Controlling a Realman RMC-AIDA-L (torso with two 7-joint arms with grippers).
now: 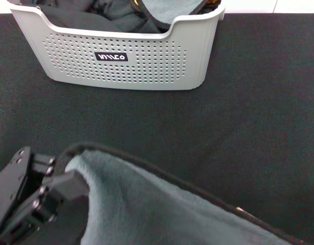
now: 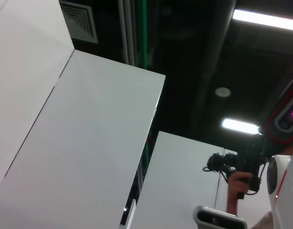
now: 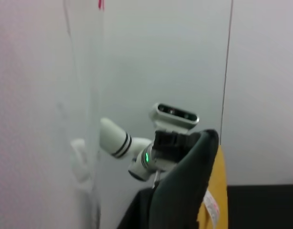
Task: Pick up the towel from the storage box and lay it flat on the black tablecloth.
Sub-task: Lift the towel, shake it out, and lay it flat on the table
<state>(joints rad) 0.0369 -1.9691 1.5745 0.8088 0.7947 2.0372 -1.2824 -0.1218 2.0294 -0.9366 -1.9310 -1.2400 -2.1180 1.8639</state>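
Over one black tablecloth, the left gripper clamps one towel.

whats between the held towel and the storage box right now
Nothing but bare black tablecloth. In the head view the towel, hanging by the left pincer, sits near, and the storage box far.

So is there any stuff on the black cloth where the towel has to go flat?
No, nothing visible does. The towel hangs from the left gripper over bare black tablecloth; the storage box sits at the far edge.
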